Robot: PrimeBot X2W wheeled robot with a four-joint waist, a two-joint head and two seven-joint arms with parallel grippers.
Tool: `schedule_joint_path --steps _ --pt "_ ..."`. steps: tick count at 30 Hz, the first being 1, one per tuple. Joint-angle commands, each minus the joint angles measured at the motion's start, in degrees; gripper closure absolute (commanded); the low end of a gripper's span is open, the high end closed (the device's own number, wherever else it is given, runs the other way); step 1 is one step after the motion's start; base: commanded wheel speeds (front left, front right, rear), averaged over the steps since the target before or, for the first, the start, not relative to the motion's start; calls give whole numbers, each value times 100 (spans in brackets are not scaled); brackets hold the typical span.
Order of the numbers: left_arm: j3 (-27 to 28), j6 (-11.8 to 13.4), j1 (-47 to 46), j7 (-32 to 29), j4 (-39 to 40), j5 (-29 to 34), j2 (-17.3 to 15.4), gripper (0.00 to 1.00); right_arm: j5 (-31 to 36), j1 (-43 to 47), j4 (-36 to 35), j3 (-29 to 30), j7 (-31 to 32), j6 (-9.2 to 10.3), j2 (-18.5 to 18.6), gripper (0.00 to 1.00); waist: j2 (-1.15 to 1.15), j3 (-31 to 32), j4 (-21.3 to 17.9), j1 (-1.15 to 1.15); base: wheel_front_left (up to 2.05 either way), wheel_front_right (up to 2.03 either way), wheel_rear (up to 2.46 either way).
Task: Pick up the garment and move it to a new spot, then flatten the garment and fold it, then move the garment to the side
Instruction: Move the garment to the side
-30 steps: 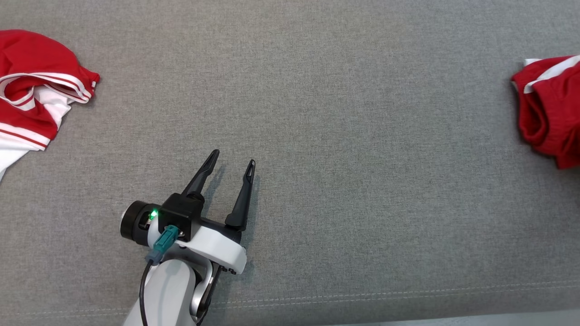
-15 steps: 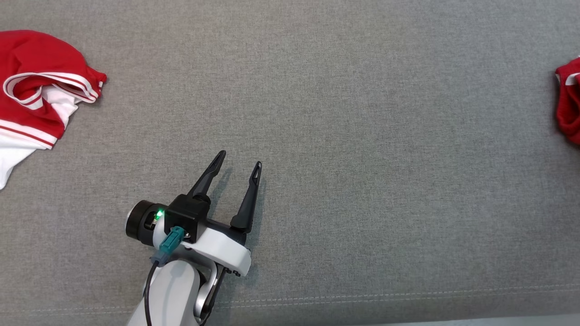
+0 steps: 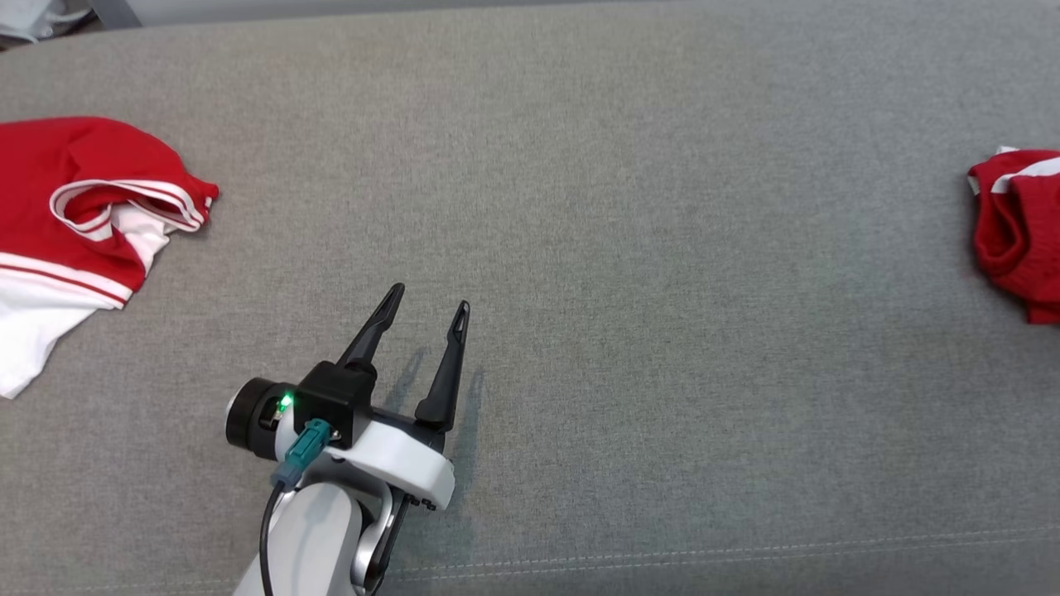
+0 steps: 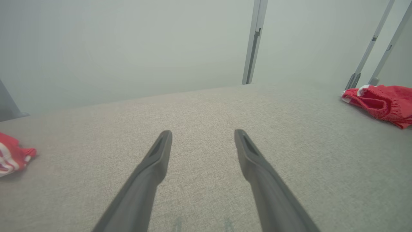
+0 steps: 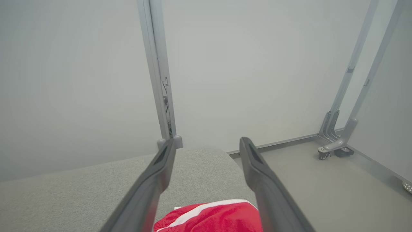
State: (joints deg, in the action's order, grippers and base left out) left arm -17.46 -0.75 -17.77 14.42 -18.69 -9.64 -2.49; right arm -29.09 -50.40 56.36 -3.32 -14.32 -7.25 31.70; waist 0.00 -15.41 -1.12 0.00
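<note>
**Both tools empty, garment already set down.** Your left tool (image 3: 430, 298) hovered low over the bare middle of the grey fabric-covered table (image 3: 662, 248), with its two dark fingers spread and nothing between them. A red-and-white garment (image 3: 74, 223) lay crumpled at the table's left end, well apart from that tool. A red garment (image 3: 1014, 232) lay bunched at the right end. In its own wrist view, your right tool (image 5: 207, 143) hung with fingers apart and empty above the white-striped edge of that red garment, near the table's rounded corner. It was not touching the cloth.

Over the last second the head camera moved. The table's far edge came into the top of the head view, both heaps sat lower in it, and more of the red garment showed at the right edge. That shift belonged to the camera, not the cloth, since neither heap changed shape. The left tool kept the same spread.

The task therefore appeared to be at its end, with the red garment set down at the right and just released. The right tool's place over the red garment suggested that piece was the target. You would still have had to draw the tool back from it.
</note>
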Motion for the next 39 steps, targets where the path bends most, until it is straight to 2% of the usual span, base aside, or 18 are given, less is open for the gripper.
schedule_joint_path --steps 1,6,14,26,39 --pt "214 56 49 58 113 -45 -39 0 226 428 -471 78 -67 -24 -103 0 0 199 -41 0 0 0 0" --pt "358 102 251 58 68 -76 -39 0 797 1333 -1784 328 -67 -24 -772 0 0 558 -15 0 0 0 0" --pt "699 166 543 58 35 -5 -39 0 1327 2373 -3009 435 -68 -24 -1504 0 0 896 63 0 0 0 0" --pt "1249 222 833 58 21 95 -43 0 1563 3207 -3387 432 -68 -24 -2109 0 0 1181 107 0 0 0 0" --pt "1591 219 1123 58 -129 145 -41 0 1616 3641 -3370 167 -68 -24 -2344 0 0 1451 208 0 0 0 0"
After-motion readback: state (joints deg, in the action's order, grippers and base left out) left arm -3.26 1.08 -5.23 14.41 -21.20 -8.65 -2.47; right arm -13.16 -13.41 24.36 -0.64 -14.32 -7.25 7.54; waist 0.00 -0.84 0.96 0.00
